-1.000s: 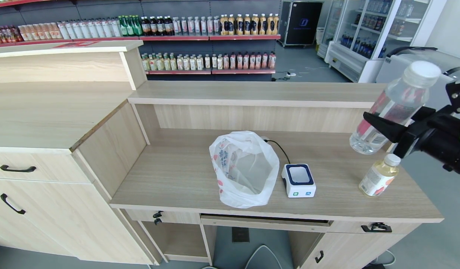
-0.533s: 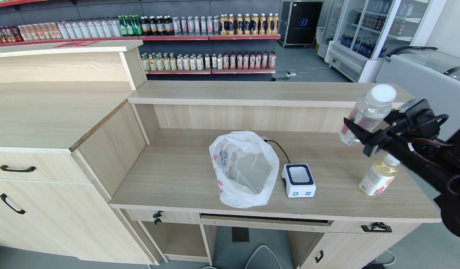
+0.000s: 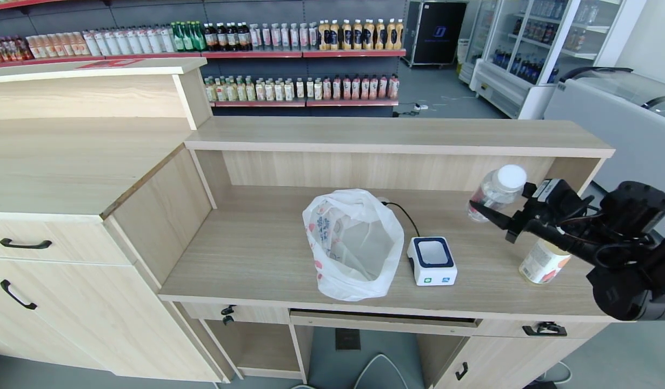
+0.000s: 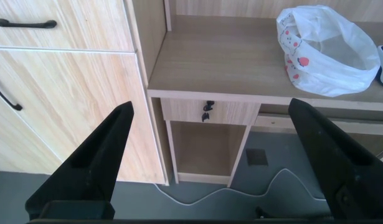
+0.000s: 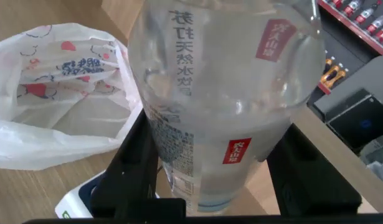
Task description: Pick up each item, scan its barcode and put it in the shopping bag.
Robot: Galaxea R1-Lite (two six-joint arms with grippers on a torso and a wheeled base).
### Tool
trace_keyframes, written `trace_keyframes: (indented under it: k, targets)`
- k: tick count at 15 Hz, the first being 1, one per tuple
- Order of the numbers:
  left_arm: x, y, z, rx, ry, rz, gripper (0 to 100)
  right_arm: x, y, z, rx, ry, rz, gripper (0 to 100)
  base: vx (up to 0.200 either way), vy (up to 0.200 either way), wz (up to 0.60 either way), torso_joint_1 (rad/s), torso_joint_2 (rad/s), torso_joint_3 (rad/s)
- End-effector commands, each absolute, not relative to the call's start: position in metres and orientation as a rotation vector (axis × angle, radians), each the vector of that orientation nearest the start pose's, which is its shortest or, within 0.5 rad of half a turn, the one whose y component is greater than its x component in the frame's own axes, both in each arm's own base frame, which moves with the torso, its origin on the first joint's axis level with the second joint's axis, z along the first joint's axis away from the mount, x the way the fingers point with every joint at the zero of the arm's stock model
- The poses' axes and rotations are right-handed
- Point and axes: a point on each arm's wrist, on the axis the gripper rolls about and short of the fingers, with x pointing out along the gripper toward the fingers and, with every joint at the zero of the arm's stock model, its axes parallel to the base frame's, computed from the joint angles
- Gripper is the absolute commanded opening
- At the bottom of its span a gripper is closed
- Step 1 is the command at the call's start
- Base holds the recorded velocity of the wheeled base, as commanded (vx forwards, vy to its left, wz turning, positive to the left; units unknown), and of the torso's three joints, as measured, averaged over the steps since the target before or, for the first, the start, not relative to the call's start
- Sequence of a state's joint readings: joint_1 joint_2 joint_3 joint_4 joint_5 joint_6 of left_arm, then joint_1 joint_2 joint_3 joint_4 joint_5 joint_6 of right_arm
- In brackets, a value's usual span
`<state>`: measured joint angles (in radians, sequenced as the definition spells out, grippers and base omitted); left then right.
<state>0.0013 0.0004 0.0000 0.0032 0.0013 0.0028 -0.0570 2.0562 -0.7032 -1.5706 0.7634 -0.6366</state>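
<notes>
1. Your right gripper (image 3: 486, 209) is clamping the water bottle (image 3: 497, 189), one finger pressing on each side of its clear body.
2. You're holding that bottle in the air over the right part of the counter (image 3: 257, 254), tilted, with its white cap pointing up and to the right.
3. The bottle is hanging right of the scanner (image 3: 431, 260) and a little farther back, well apart from it and not over its window.
4. The bag (image 3: 332, 270) is sitting at mid-counter with its mouth gaping open, just left of the scanner.
5. A black cable (image 3: 403, 213) is running from the scanner toward the far side, behind the bag.
6. A second bottle (image 3: 543, 262), yellowish with a label, is standing near the counter's right edge, and your right arm is covering its top.
7. Your left gripper (image 4: 210, 104) is hanging low on the near side of the counter's left corner, above the floor, with its fingers spread wide and gripping nothing.
</notes>
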Motion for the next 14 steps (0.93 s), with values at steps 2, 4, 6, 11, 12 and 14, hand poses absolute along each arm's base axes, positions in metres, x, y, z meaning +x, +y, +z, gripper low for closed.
trace_keyframes:
  k: [2,4,6,11,12,14]
  targets:
    - [-0.023,0.0,0.075,0.003,0.003,0.003,100,0.36,-0.015,0.108,-0.707,-0.398,0.675,0,0.0,0.0,0.0,0.0,0.0,0.0]
    - [-0.023,0.0,0.075,0.003,0.003,0.003,100,0.372,-0.017,0.104,-0.722,-0.427,0.708,0,0.0,0.0,0.0,0.0,0.0,0.0]
    - [-0.023,0.0,0.075,0.003,0.003,0.003,100,0.382,-0.017,0.101,-0.728,-0.448,0.729,0,0.0,0.0,0.0,0.0,0.0,0.0]
    - [-0.023,0.0,0.075,0.003,0.003,0.003,100,0.405,-0.013,0.087,-0.735,-0.474,0.748,0,0.0,0.0,0.0,0.0,0.0,0.0]
    - [-0.023,0.0,0.075,0.003,0.003,0.003,100,0.408,-0.012,0.087,-0.737,-0.48,0.749,0,0.0,0.0,0.0,0.0,0.0,0.0]
    - [-0.023,0.0,0.075,0.003,0.003,0.003,100,0.413,-0.01,0.079,-0.734,-0.477,0.757,0,0.0,0.0,0.0,0.0,0.0,0.0]
